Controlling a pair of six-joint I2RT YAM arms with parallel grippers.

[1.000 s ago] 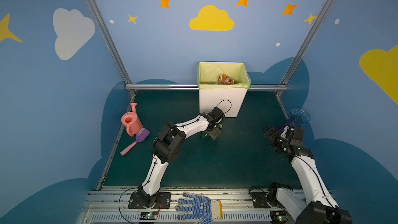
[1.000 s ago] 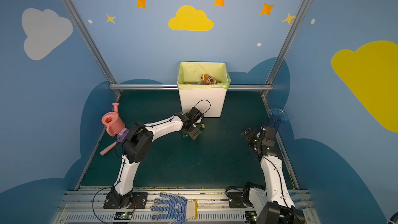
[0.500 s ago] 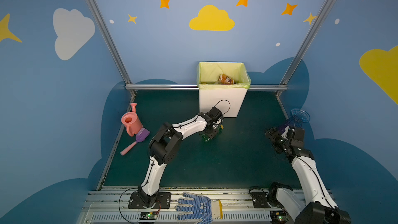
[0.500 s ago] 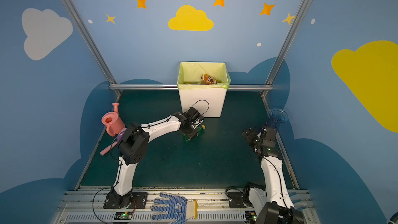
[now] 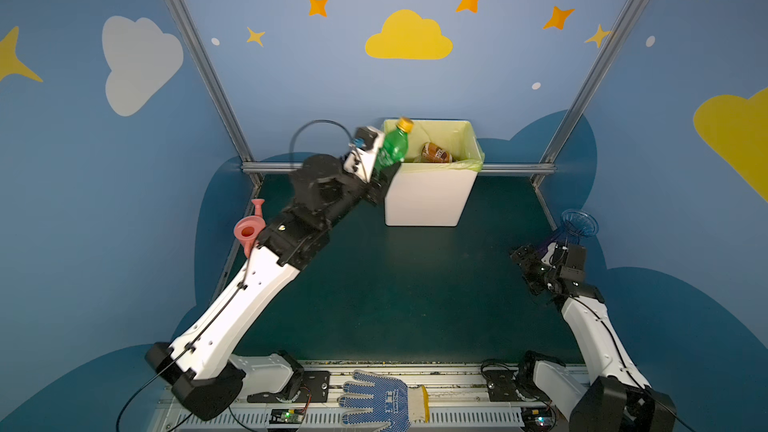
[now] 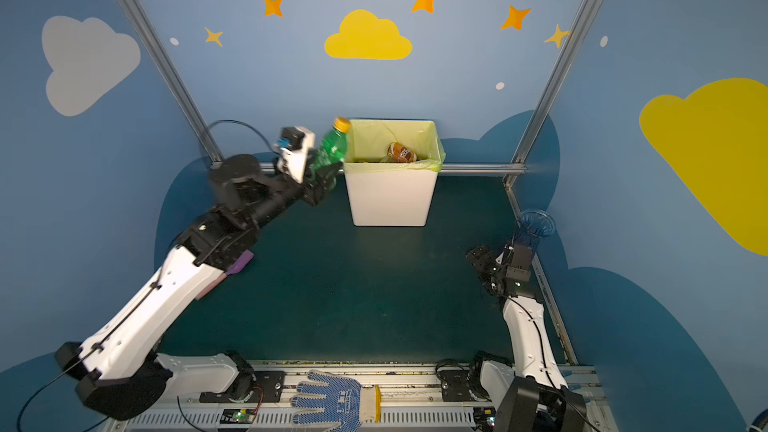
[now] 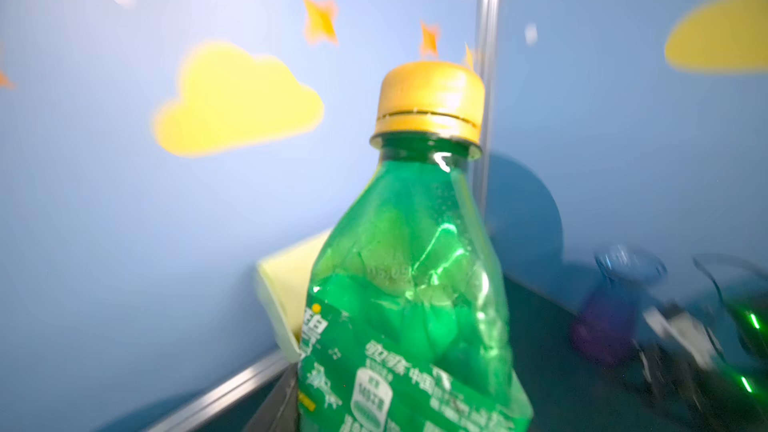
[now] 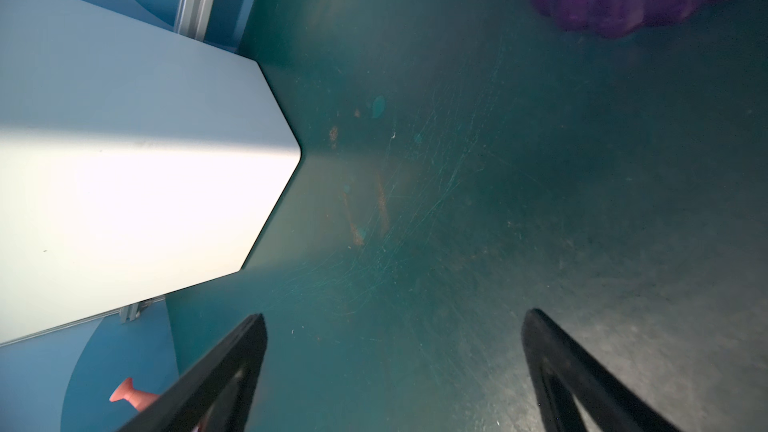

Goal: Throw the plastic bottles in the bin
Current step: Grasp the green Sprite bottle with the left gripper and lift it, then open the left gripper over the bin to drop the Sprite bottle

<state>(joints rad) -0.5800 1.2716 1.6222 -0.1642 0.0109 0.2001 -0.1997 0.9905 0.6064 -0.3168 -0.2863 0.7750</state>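
Raised at centre-left, my left gripper clamps the green bottle by its base, cap up, just beside the left rim of the bin; a brown bottle lies inside. My right gripper hangs spread, empty, over the mat.

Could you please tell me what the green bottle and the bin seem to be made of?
Green bottle: thin translucent plastic, glossy; light passes through and its wall shows creases. Bin: probably rigid white plastic, smooth and matte, with a thin yellow-green film liner wrinkled over the rim.
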